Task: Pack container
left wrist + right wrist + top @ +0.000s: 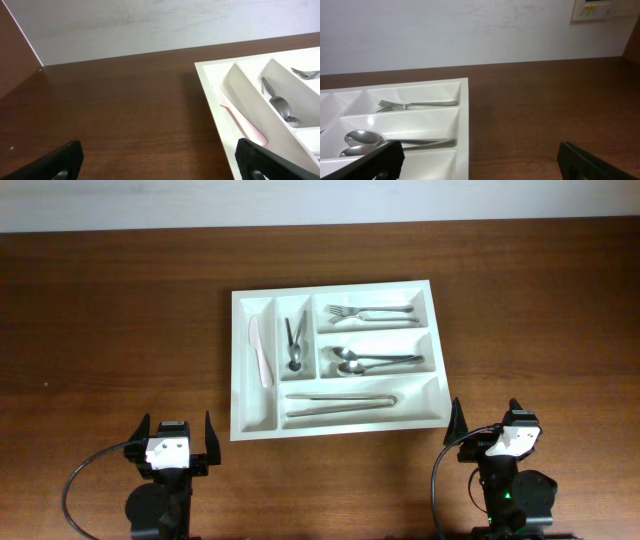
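Plainly, left gripper [177, 428], fingers spread wide on nothing, just short of the container's [255, 405] near left corner, right gripper [486, 416] likewise apart, empty, by its near right corner, container flat on the table [100, 330], cutlery [375, 362] in every compartment.
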Motion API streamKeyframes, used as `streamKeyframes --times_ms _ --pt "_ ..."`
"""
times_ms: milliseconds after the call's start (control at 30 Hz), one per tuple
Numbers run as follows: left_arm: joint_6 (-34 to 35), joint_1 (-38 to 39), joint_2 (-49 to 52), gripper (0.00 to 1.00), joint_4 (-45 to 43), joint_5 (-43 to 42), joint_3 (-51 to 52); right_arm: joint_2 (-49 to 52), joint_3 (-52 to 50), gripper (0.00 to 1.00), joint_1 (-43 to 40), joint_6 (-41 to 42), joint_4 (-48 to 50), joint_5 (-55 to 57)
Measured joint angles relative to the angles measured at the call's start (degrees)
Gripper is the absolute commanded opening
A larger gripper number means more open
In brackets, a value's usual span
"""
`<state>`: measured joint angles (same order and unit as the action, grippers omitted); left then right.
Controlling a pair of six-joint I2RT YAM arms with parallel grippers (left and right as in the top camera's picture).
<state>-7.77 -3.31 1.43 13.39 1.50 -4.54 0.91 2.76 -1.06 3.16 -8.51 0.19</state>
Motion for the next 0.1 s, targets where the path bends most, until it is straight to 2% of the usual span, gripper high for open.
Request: streamKeyframes --times_ms 100 --pt "0.0 0.0 0.0 0.99 0.0 0.0 0.0 0.0 0.0 0.99 0.0 0.0 0.0 0.0"
